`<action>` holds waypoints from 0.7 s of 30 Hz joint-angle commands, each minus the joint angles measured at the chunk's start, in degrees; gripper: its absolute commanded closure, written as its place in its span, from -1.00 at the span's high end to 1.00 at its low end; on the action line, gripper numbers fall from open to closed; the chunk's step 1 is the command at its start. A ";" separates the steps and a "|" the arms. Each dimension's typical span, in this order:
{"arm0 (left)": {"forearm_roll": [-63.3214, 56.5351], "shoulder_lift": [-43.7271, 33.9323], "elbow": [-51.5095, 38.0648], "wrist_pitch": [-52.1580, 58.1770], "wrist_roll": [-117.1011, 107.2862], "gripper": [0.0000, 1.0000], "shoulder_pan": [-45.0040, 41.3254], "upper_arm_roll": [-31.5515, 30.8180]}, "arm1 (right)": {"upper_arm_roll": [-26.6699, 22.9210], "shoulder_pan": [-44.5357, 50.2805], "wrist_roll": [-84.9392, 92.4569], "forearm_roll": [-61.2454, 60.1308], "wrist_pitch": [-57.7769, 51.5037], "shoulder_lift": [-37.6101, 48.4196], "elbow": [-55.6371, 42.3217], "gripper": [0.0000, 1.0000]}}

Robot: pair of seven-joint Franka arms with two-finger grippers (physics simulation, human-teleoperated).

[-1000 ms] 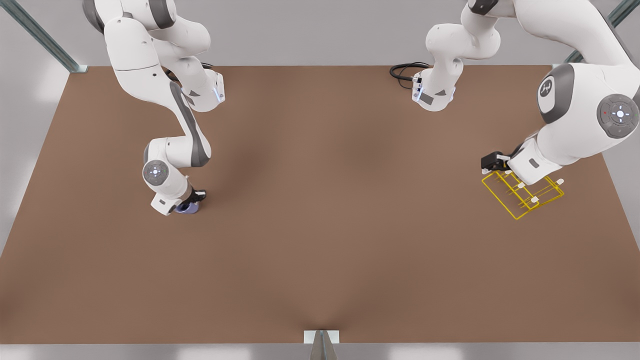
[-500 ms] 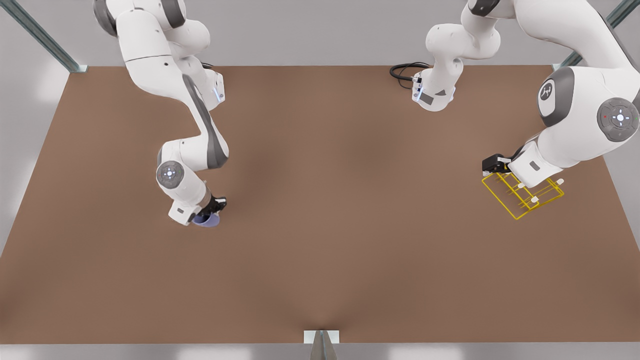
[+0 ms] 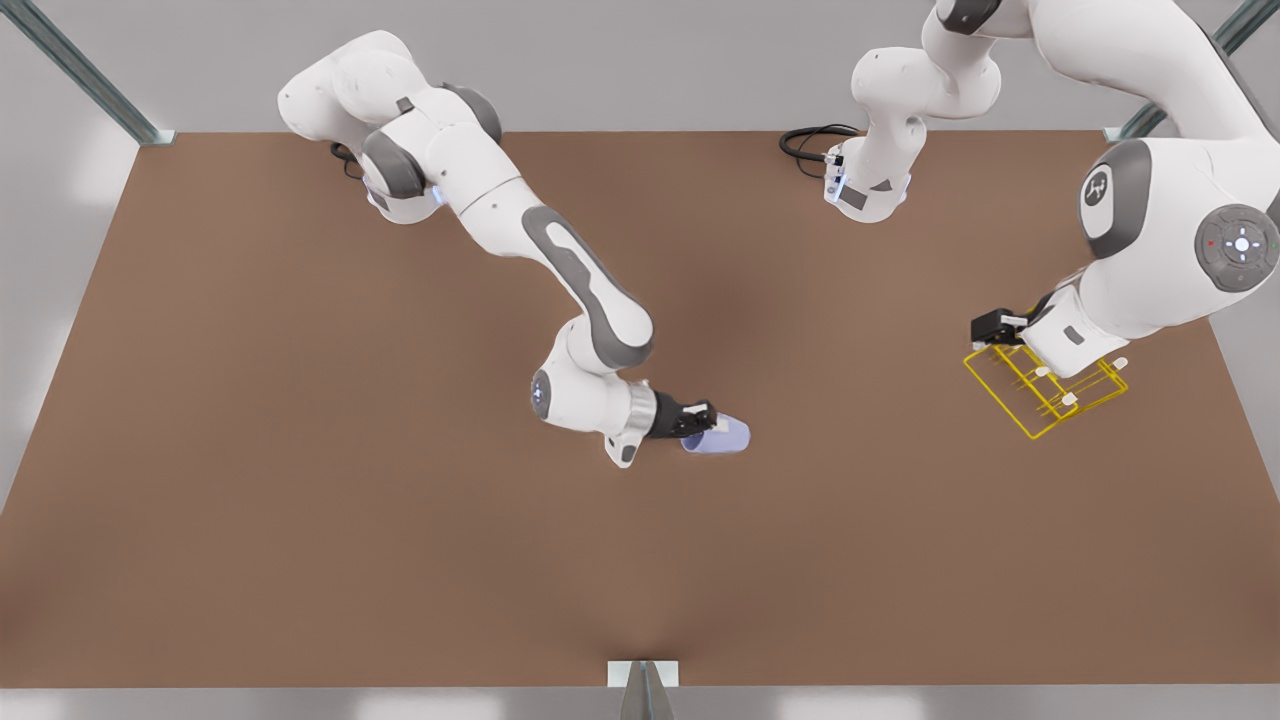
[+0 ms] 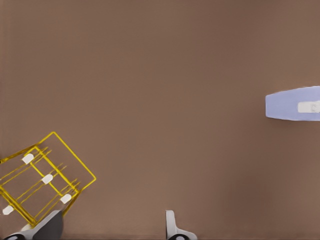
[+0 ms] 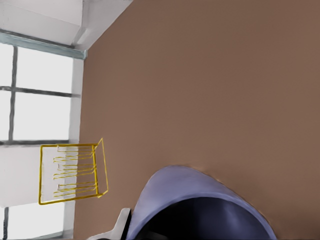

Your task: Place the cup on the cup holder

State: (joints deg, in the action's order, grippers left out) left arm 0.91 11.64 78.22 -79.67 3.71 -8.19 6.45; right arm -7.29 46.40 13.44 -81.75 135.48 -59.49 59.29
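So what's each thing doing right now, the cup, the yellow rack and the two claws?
cup: lying sideways in the right gripper's grasp, mid-table.
cup holder: standing on the table, no cup on it.
right gripper: shut on the cup.
left gripper: at the cup holder's edge.

1. Bench (image 3: 400, 560): flat brown top, plain surface.
2. Black cable (image 3: 805, 143): looped at the bench's far edge.
3. Metal frame struts (image 3: 85, 75) at the far corners.
4. Windows (image 5: 42, 100) behind, bright panes.
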 commanded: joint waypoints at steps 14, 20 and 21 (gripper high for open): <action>-2.14 -1.36 3.95 0.92 -0.81 1.00 0.28 0.84 | 0.17 3.78 40.88 -27.41 2.16 -12.14 -5.77 -0.57; -2.14 -1.36 4.04 0.92 -0.81 1.00 0.19 0.84 | 0.08 2.20 41.14 -27.33 -0.39 -11.61 -4.98 1.00; -2.14 -1.36 4.04 0.92 -0.90 1.00 0.19 0.84 | 0.08 1.59 41.14 -26.97 -1.35 -11.52 -4.89 1.00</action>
State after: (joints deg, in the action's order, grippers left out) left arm -1.19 10.35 82.27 -78.72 3.21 -7.96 7.28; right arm -7.17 48.41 41.34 -108.92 136.37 -71.21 54.34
